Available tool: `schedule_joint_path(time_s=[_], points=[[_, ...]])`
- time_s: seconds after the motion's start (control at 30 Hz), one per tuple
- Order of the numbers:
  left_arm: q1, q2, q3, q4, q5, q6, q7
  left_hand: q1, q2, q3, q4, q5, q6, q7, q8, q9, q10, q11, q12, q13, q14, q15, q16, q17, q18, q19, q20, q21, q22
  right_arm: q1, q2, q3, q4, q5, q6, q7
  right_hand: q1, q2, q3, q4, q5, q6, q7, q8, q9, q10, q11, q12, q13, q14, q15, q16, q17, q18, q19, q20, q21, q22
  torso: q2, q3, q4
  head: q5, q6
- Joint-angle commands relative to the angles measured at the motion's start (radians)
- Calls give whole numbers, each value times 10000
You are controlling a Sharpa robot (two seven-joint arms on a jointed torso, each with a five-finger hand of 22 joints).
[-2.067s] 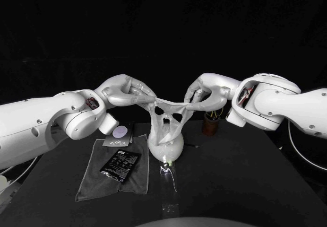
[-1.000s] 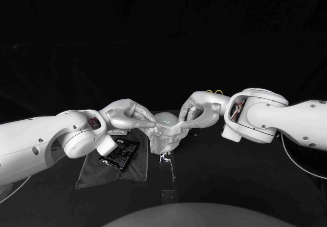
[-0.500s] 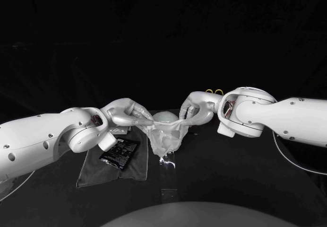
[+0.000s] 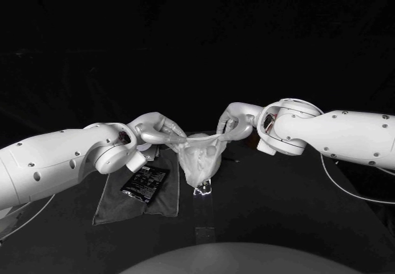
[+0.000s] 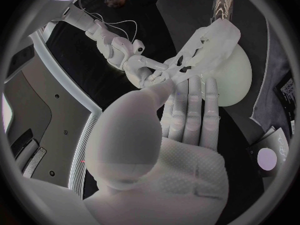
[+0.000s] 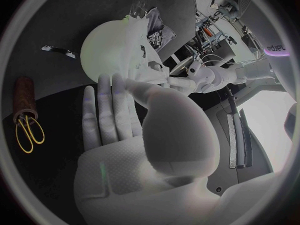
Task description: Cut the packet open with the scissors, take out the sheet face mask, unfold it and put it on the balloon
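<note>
Both white arms are reached inward from the two sides and meet over the middle of the black table. The left hand is held to the left of the centre with its palm turned toward the right. In the left wrist view its fingers are stretched out straight and pressed side by side, and the thumb is laid against their tips, so that the upper left edge of the thin, whitish, wet sheet face mask is pinched there. The right hand is held opposite, a little farther and to the right, and the upper right edge of the mask is pinched by it in the same manner, with the thumb crossed over straight, closed fingers. The mask is stretched between the two hands, and its lower part hangs down over the front of the pale round balloon, which stands near the table's middle. Holes in the mask can be seen in the left wrist view. How much of the balloon is touched by the mask cannot be told. To the left of the balloon a black rectangular packet is laid on a grey cloth. In the right wrist view, scissors with yellow handles are seen in a brown cylindrical holder, apart from the balloon.
</note>
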Motion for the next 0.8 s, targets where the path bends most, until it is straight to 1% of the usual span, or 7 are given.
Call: schedule_joint_path(time_s=[0.03,0.13,0.27,0.4,0.47,0.57,0.8], points=[[19,91,30,-111,-126,-286,13,10,109,47,-10,45,28,10,27,1036,51,31,-52,9,-10,30,-67,13,143,-69,-16,63,17,-4,99,6,-111,-260,-75,-28,15,137,-7,-36,60,52,-1,22,96,5,-50,-49,4,39,-6,-61,8,98,50,-7,-5,10,25,14,-11,22,14],[41,185,63,-281,-213,-327,30,10,109,47,-10,45,28,10,27,1036,51,31,-52,9,-10,30,-67,13,143,-69,-16,63,17,-1,188,9,-235,-325,-120,-44,14,138,-6,-37,60,50,-1,21,96,3,-50,-51,3,38,-6,-63,8,98,51,-7,-6,10,14,19,4,-7,-15],[74,331,105,-563,-304,-377,73,10,109,47,-10,45,28,10,27,1036,51,31,-52,9,-10,30,-67,13,143,-69,-16,63,17,10,302,12,-436,-364,-153,-39,14,138,-6,-37,60,50,-1,21,96,3,-50,-51,3,38,-6,-63,8,98,51,-7,-6,10,-5,-2,-5,-15,-21],[126,475,128,-854,-395,-435,129,15,114,55,-18,45,24,11,24,1042,49,31,-55,10,-11,29,-69,15,145,-73,-18,70,23,33,451,13,-642,-383,-110,10,9,136,-7,-39,59,47,0,20,96,1,-49,-52,3,36,-4,-66,8,98,52,-8,-7,10,-9,-3,-3,-18,-22],[164,540,139,-994,-466,-458,164,16,115,58,-21,45,22,11,23,1044,49,31,-56,10,-11,29,-71,16,145,-76,-18,73,26,43,527,13,-729,-413,-73,31,7,135,-8,-39,59,46,1,19,96,0,-49,-53,2,35,-4,-66,8,98,52,-8,-8,9,-2,-2,5,-21,-1],[261,654,154,-1266,-568,-485,213,16,115,58,-21,45,22,11,23,1044,49,31,-56,10,-11,29,-71,16,145,-76,-18,73,26,62,642,14,-853,-569,-20,58,7,135,-8,-39,59,46,1,19,96,0,-49,-53,2,35,-4,-66,8,98,52,-8,-8,9,12,1,7,2,-25],[387,798,164,-1486,-826,-463,181,20,115,63,-30,44,21,13,22,1050,50,30,-58,12,-13,27,-73,17,146,-82,-19,78,30,159,804,24,-1135,-794,89,141,3,135,-8,-40,59,43,2,17,97,-4,-48,-55,1,32,-2,-70,7,97,51,-8,-10,9,19,0,8,-16,-14]])
